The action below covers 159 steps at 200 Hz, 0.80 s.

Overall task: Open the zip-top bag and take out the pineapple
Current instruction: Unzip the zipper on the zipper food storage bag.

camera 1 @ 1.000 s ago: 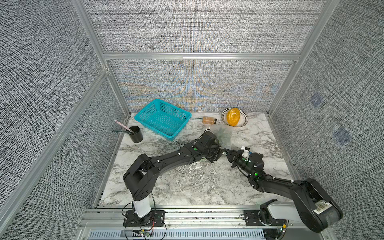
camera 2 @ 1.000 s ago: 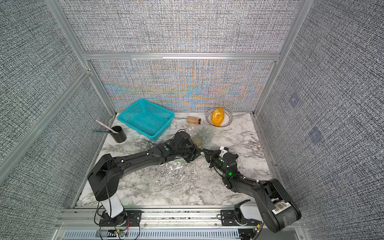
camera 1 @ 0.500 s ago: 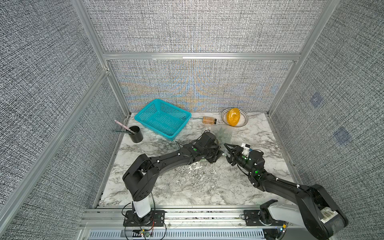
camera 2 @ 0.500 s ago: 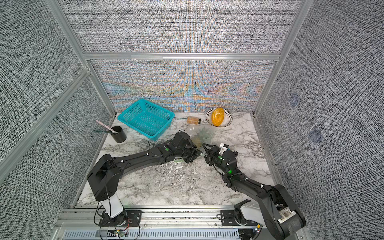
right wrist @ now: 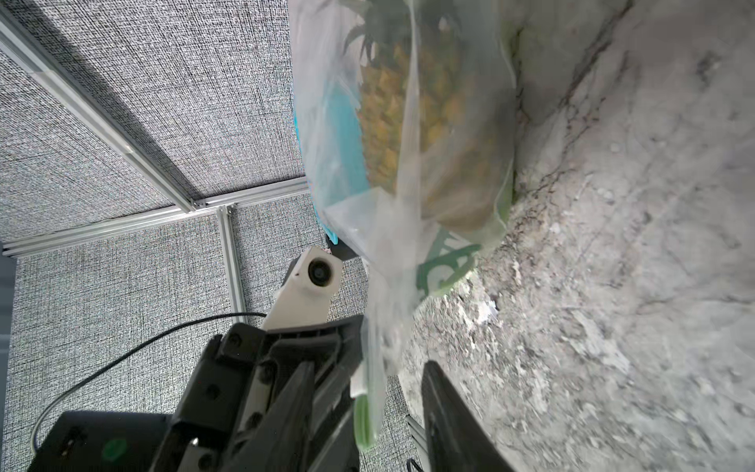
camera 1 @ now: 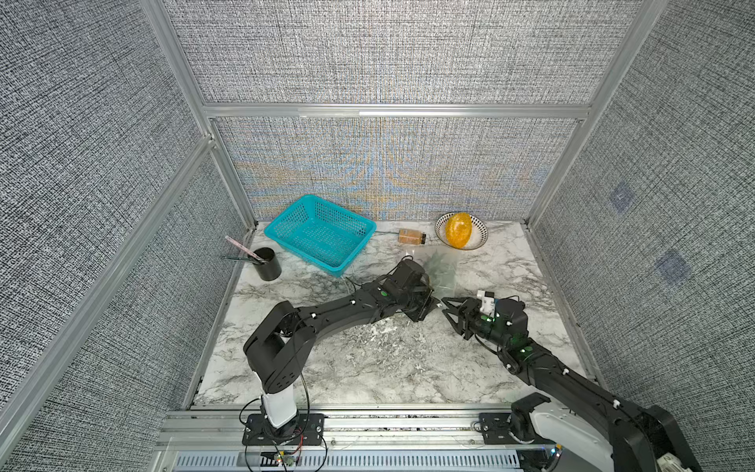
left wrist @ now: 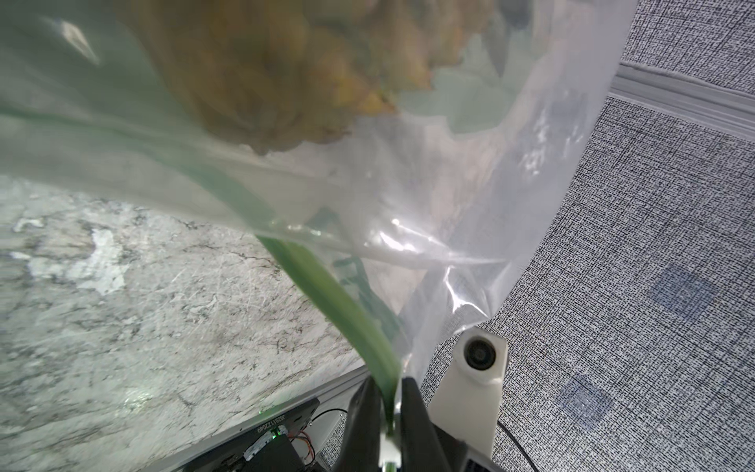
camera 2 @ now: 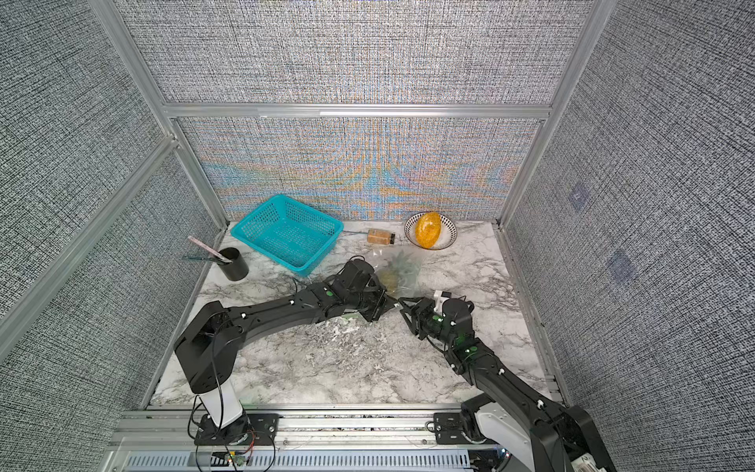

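Left wrist view: zip-top bag [left wrist: 429, 196] noted, pineapple [left wrist: 265, 73] inside it. My left claw [left wrist: 388, 402] is clamped on the bag's green zip strip [left wrist: 327, 294]. My right claw [right wrist: 367, 367] stands apart, the strip's end hanging between its jaws; contact cannot be confirmed. In both top views the bag rests on the table [camera 1: 367, 367], just beyond both claws.
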Motion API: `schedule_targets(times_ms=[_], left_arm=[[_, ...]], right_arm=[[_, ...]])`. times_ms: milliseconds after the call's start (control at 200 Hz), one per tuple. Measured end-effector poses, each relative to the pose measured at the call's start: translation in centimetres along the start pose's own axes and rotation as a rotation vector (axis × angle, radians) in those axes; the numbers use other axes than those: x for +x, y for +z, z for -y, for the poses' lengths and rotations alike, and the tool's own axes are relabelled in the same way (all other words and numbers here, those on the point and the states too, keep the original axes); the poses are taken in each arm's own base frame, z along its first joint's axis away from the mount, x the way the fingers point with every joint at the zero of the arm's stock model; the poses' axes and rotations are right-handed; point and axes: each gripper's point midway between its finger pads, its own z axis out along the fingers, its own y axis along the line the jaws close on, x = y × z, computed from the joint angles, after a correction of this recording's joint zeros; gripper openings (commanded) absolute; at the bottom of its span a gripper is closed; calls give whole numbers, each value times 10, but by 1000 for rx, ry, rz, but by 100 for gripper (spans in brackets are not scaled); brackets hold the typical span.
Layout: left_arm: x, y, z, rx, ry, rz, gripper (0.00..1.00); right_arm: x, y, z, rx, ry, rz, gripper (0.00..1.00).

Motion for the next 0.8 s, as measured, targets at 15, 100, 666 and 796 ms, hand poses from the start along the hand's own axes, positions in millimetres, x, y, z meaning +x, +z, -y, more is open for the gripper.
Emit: schedule_targets(times_ms=[15,100,666,796], left_arm=[[0,-1,0,1,0,1,11],[1,-3,1,4,5,0,11],[4,1,-13,-6,-16,-14,9],[4,2,-11,4,-15,-17,9]], right_arm=[[0,-1,1,2,1,-1,36],[2,-4,12,13,16,-1,31],[-3,-2,13,-56,80,19,27],[-4,1,17,-52,92,19,27]])
